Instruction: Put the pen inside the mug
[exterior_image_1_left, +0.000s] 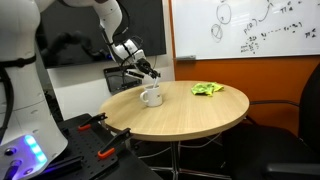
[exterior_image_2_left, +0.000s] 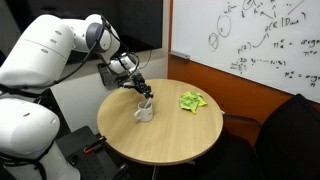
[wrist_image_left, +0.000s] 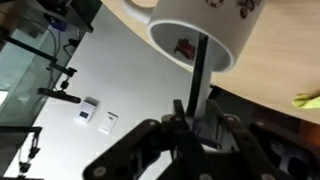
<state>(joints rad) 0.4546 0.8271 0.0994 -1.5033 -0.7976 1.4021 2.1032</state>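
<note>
the mug (exterior_image_2_left: 145, 110) stands on the table (exterior_image_2_left: 170, 145), left of its middle. the claw (exterior_image_2_left: 143, 90) hangs just above it, and the pen (wrist_image_left: 197, 70) in the claw reaches to the mug's mouth. a cloth (exterior_image_2_left: 192, 101) lies to the mug's right, apart from it.

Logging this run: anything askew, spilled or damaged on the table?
Nothing stands out. The white ceramic mug stands upright on the round wooden table, with no spill visible. The gripper holds the thin white and black pen, its tip at the mug's mouth. The crumpled green cloth lies apart from the mug.
</note>
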